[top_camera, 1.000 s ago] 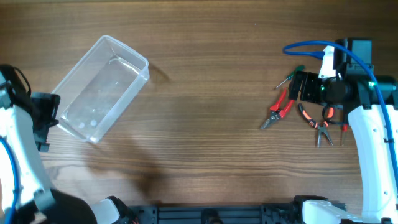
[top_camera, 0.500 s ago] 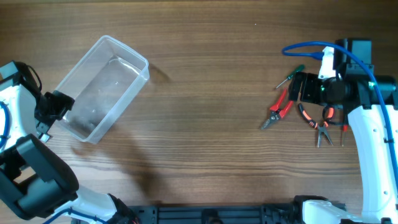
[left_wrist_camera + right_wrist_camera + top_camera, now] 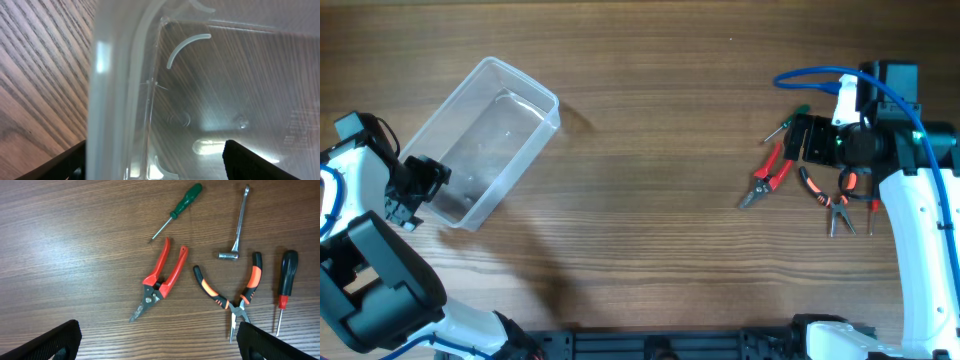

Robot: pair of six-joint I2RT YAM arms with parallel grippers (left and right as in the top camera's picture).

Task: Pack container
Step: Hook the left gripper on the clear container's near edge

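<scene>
The clear plastic container (image 3: 485,140) lies at an angle on the left of the table, empty. My left gripper (image 3: 420,185) is open at its lower-left end. In the left wrist view my left gripper (image 3: 155,150) straddles the container wall (image 3: 115,100), one finger outside and one inside. My right gripper (image 3: 805,140) hovers open and empty over the hand tools. The right wrist view shows my right gripper (image 3: 157,330) above red snips (image 3: 160,280), orange-black pliers (image 3: 235,297), a green screwdriver (image 3: 180,207), a socket wrench (image 3: 239,225) and a black-red screwdriver (image 3: 286,287).
In the overhead view the red snips (image 3: 767,172), the pliers (image 3: 835,205) and the green screwdriver (image 3: 787,120) lie at the right, partly under my right arm. A blue cable (image 3: 810,75) loops over that arm. Bare wood table (image 3: 650,180) lies between container and tools.
My left arm has swung in towards the container's lower-left end, and its fingers now sit over that wall. The container, the tools and my right arm have not moved.
</scene>
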